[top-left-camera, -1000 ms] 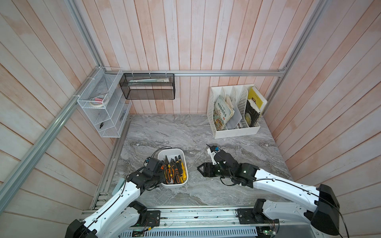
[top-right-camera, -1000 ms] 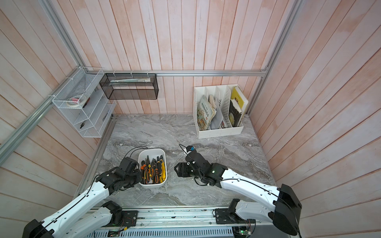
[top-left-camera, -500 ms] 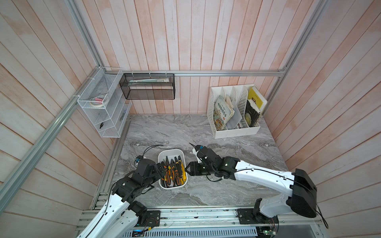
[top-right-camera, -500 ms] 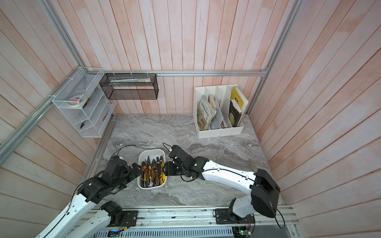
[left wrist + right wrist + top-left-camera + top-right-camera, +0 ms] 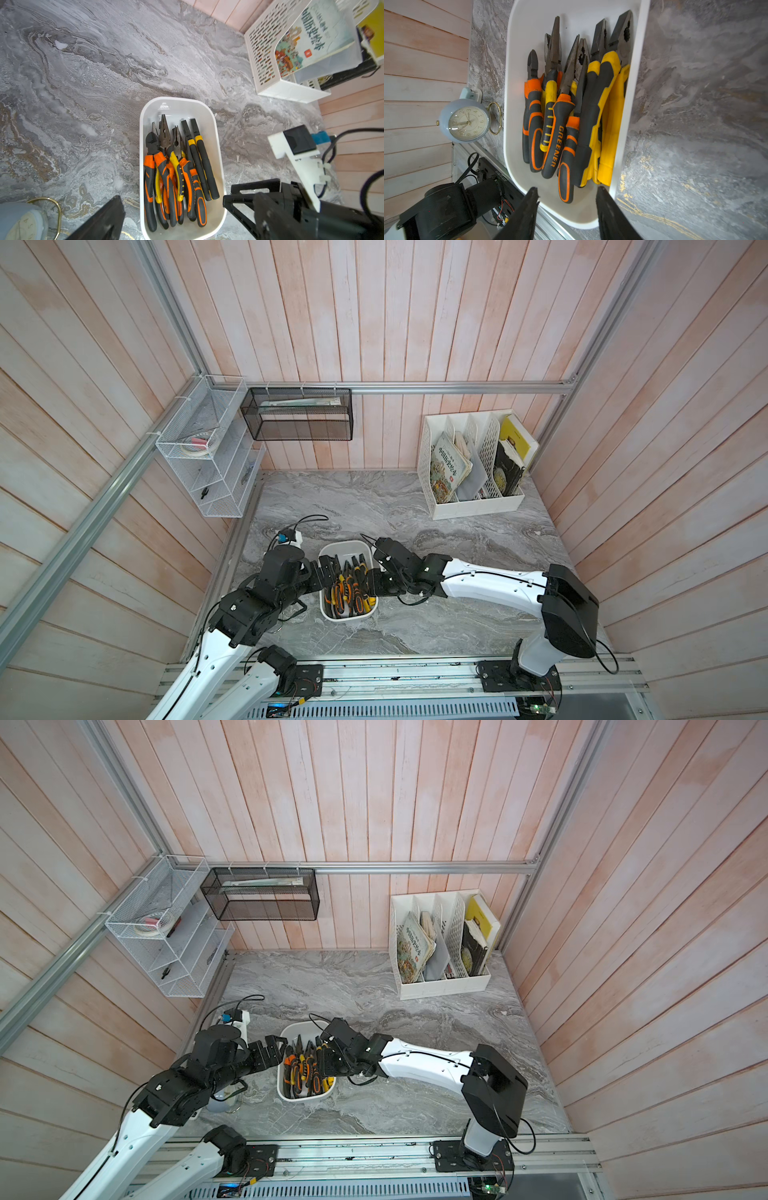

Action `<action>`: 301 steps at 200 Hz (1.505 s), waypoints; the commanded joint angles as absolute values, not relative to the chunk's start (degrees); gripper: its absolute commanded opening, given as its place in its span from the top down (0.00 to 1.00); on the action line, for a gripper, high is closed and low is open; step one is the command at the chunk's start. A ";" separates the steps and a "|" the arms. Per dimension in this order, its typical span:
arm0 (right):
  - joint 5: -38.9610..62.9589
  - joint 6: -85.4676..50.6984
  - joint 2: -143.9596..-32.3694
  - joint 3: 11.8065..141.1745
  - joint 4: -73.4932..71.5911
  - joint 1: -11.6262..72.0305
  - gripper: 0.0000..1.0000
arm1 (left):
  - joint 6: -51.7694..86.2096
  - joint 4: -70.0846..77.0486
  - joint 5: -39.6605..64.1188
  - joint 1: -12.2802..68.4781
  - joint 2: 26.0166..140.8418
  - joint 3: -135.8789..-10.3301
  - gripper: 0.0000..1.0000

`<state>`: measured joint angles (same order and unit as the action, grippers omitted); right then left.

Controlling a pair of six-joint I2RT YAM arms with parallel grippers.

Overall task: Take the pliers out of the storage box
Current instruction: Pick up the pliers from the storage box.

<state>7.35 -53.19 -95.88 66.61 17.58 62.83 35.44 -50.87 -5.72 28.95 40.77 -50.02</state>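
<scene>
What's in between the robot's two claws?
The pliers, piled in the storage box, lie between the left gripper and the right gripper, which are at its opposite sides. Both top views show it.

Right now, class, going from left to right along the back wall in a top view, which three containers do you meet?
First the white wire-mesh rack → black mesh basket → white file holder with books.

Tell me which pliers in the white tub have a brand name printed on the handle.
The orange-and-black needle-nose pliers mid-pile; only its handle visibly reads GREENER.
</scene>
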 commanded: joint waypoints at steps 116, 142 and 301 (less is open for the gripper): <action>8.03 -54.96 -104.92 75.32 26.98 61.20 0.59 | 31.29 -46.82 -5.45 29.26 36.62 -47.03 0.00; 8.26 -54.58 -103.48 75.48 27.66 61.27 0.58 | 31.38 -47.35 -5.23 29.27 38.14 -47.29 0.00; 11.67 -55.35 -105.87 74.10 23.75 60.31 0.62 | 32.34 -47.81 -4.63 29.33 39.82 -47.11 0.00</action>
